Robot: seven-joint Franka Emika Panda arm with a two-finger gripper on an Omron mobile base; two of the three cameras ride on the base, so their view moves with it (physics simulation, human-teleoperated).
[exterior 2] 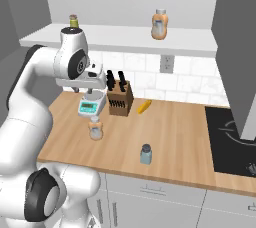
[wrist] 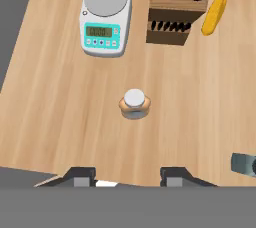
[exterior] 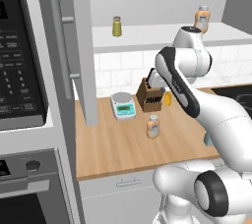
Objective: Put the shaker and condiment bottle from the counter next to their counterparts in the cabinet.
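The peach-orange condiment bottle (wrist: pixel 134 104) stands upright on the wooden counter (wrist: pixel 60 102), also seen at the bottle (exterior: pixel 153 126) and bottle (exterior 2: pixel 95 128). My gripper (wrist: pixel 127 176) hangs open above it, fingers wide apart and holding nothing. The blue-grey shaker (exterior 2: pixel 146 154) stands nearer the counter's front edge, to the right of the bottle; the arm partly hides the shaker (exterior: pixel 207 139). On the cabinet shelf (exterior 2: pixel 125 39) stand the olive-yellow shaker (exterior: pixel 116 26) at the left and the orange twin bottle (exterior 2: pixel 159 24) at the right.
A kitchen scale (wrist: pixel 105 19), a knife block (wrist: pixel 177 9) and a yellow fruit (wrist: pixel 213 14) sit at the back of the counter. The open cabinet door (exterior: pixel 81 46) hangs at the left beside a microwave (exterior: pixel 19 56). A stove (exterior 2: pixel 235 137) lies at the right.
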